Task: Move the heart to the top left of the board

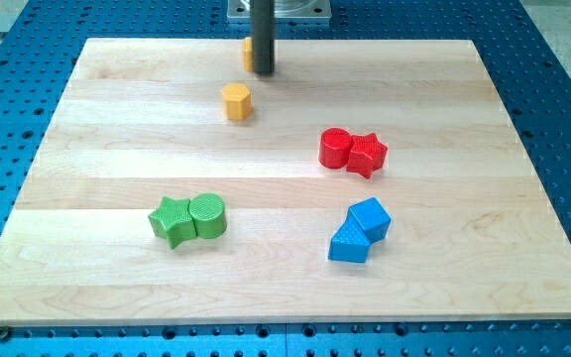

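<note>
My tip (263, 71) rests on the board near the view's top, just left of centre. A yellow block (248, 54) sits right against the rod's left side and is mostly hidden by it, so its shape cannot be made out; no other block here looks like a heart. A yellow hexagon (236, 101) lies a little below and left of the tip, apart from it.
A red cylinder (334, 147) touches a red star (368, 155) right of centre. A green star (171, 220) touches a green cylinder (208, 214) at lower left. Two blue blocks (369, 217) (349, 244) touch at lower right. The wooden board (97, 129) lies on a blue perforated table.
</note>
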Available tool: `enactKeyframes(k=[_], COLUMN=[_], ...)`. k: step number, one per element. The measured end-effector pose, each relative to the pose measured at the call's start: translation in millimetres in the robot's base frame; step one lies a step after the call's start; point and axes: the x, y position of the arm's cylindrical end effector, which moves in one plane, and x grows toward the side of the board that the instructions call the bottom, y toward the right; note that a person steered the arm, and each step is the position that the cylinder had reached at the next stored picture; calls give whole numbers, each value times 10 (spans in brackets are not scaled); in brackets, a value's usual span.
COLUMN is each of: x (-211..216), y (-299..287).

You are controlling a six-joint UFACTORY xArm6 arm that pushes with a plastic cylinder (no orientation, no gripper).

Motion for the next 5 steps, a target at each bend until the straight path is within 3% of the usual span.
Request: enactKeyframes(k=[1, 2, 3, 5], x=[6, 6, -266, -225], y=[-154, 386, 399, -1351])
